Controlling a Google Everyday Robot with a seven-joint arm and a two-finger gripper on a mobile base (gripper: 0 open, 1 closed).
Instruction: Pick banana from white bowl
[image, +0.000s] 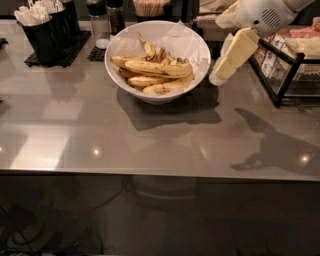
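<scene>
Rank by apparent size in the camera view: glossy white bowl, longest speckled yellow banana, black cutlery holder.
Largest: white bowl.
Then black cutlery holder and banana look alike; the holder sits farther back, so unranked.
The gripper hangs right of the bowl.

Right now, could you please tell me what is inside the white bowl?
White paper lining and several bananas; the banana, the longest, lies across the top. Anything beneath them is covered. The gripper hangs outside the white bowl, beside its rim.
</scene>
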